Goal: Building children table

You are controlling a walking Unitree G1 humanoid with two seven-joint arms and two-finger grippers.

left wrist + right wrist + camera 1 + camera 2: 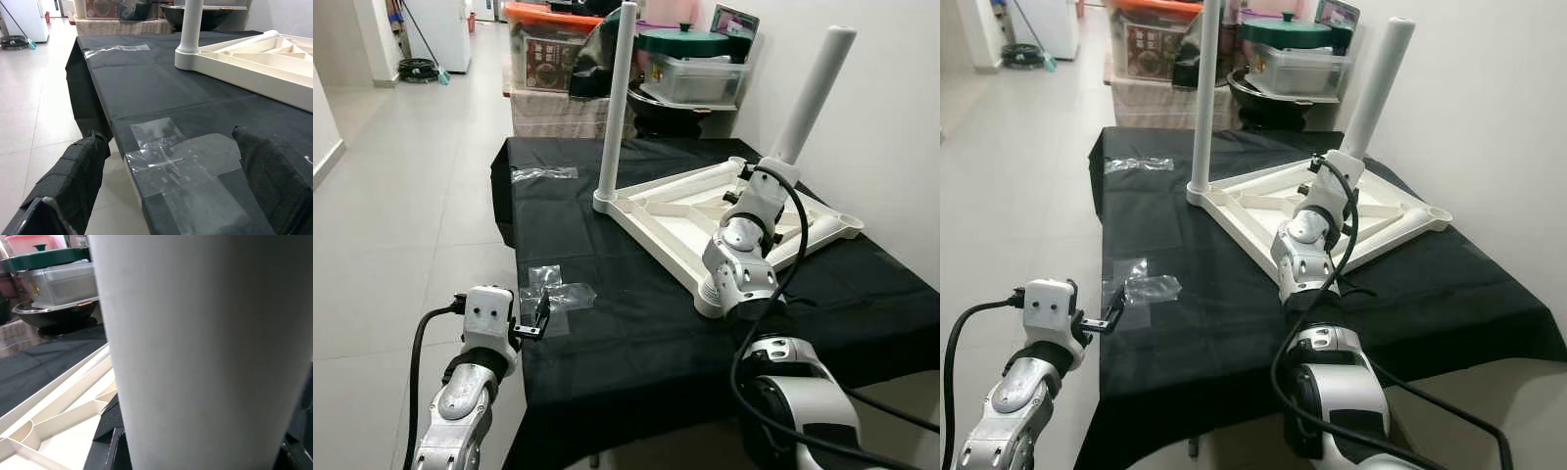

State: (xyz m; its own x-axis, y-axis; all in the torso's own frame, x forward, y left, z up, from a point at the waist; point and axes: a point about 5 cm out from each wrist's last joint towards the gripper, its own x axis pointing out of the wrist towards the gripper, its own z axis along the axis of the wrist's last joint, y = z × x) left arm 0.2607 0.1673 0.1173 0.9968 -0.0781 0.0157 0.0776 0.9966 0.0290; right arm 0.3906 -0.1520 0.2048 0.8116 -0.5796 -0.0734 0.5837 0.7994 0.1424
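Note:
A white children's table top [651, 217] lies upside down on a table covered in black cloth [607, 323]. One white leg [617, 108] stands upright in its near-left corner socket. My right gripper [751, 179] is shut on a second white leg [813, 93], which it holds upright at the nearest corner of the top. In the right wrist view this leg [195, 347] sits close against a black finger [110, 423]. A third leg [705, 178] lies flat along the top's back edge. My left gripper [540, 315] hangs open at the cloth's front-left edge.
Strips of clear tape are stuck on the cloth just beyond the left gripper, with another [543, 173] further back. Storage boxes and a lidded tub [690, 73] stand behind the table. A white wall [891, 117] runs along the right and tiled floor [401, 225] lies to the left.

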